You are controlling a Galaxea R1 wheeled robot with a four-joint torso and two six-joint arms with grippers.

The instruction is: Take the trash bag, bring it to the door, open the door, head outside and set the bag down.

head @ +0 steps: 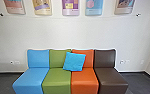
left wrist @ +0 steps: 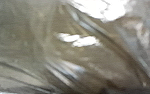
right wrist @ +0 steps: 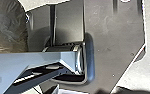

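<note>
Gleaming in creases, the trash bag (left wrist: pixel 91 56) was close to the left wrist camera and, from the right wrist, near the robot's plate (right wrist: pixel 111 32). Whether either tool was clenched or released, I could not tell. A blue cushion (head: pixel 74 61) leaned against green (head: pixel 57 80) and orange seats (head: pixel 84 80).

Count, head view: posters (head: pixel 71 7), five, twelve o'clock; wall fixings (head: pixel 1 14), two, ten and two o'clock; seats (head: pixel 56 78), four, six o'clock; cushion (head: pixel 74 61), one, six o'clock. Trash bag (left wrist: pixel 91 57): one.
</note>
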